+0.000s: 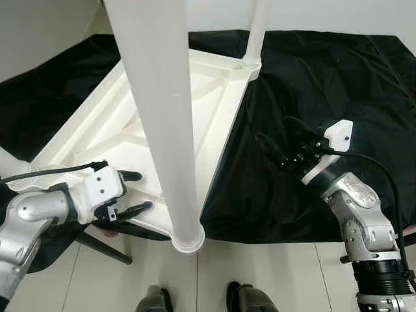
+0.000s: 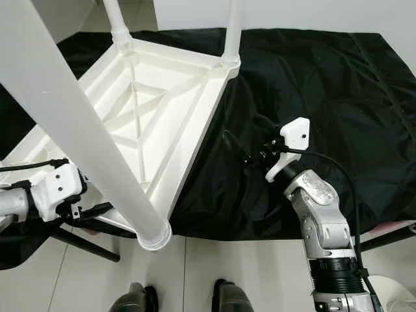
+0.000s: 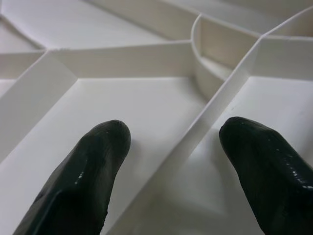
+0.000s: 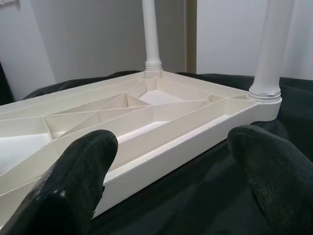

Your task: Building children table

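Observation:
A white plastic children's table [image 1: 123, 123] lies upside down on a black cloth, its ribbed underside facing up. Its legs stand upright: the near leg [image 1: 162, 117] rises right in front of me, and two more [image 1: 255, 32] [image 2: 114, 16] stand at far corners. My left gripper [image 1: 140, 190] is open at the table's near edge, its fingers [image 3: 88, 166] astride a raised rib [image 3: 205, 117]. My right gripper [image 1: 272, 129] hovers open over the cloth to the right of the table, facing the table's side edge [image 4: 161, 156] with nothing between its fingers.
The black cloth [image 1: 325, 78] covers a raised surface whose front edge runs just before my feet [image 1: 156, 300]. A dark stand leg [image 1: 104, 247] slants down onto the white tiled floor [image 1: 273, 273]. White walls stand behind.

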Tool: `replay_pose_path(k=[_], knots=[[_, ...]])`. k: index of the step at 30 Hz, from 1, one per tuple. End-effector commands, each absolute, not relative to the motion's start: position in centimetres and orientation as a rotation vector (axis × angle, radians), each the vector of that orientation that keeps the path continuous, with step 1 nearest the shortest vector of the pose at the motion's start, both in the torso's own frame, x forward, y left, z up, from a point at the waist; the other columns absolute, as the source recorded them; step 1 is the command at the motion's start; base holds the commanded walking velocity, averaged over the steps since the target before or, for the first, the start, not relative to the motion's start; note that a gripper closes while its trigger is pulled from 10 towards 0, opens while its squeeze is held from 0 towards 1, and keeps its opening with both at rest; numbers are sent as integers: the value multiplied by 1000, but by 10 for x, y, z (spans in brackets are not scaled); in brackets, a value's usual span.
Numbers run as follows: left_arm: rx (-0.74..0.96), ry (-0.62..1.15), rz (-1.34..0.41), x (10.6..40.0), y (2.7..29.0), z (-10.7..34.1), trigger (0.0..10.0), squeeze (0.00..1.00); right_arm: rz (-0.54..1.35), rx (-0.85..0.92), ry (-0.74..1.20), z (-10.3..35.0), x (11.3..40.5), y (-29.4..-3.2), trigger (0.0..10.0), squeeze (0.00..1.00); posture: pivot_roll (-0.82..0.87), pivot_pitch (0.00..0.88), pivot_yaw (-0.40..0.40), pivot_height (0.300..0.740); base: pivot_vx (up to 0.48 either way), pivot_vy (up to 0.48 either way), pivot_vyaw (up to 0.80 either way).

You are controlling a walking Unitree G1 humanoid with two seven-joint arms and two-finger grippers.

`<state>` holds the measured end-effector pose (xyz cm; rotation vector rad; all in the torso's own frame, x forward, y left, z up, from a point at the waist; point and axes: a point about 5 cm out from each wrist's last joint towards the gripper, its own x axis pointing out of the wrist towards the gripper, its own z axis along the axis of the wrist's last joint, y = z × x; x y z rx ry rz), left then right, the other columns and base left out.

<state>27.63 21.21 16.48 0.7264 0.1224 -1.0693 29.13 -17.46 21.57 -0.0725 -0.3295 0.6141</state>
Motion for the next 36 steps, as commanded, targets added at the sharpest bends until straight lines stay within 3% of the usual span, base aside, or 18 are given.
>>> replay_pose_path(k=[1,19,33,34,35,36], knots=[[743,255,-1067,273,223,146,10000,0,614,-72,-330,215,289,-174,10000,0,-22,189,75,740,0,0,0],[791,309,-1064,294,231,146,10000,0,602,-77,-322,210,287,-170,10000,0,-17,215,97,740,0,0,0],[631,255,-1072,297,224,151,10000,0,565,-89,-310,204,286,-172,10000,0,-8,235,120,740,0,0,0],[618,248,-1087,296,223,152,8863,0,559,-88,-311,204,286,-172,10000,0,-5,238,120,740,0,0,0],[618,248,-1087,296,223,152,8863,0,559,-88,-311,204,286,-172,10000,0,-5,238,120,740,0,0,0],[614,244,-1098,295,222,153,8235,0,557,-88,-311,205,287,-172,10000,0,-5,238,120,740,0,0,0]])
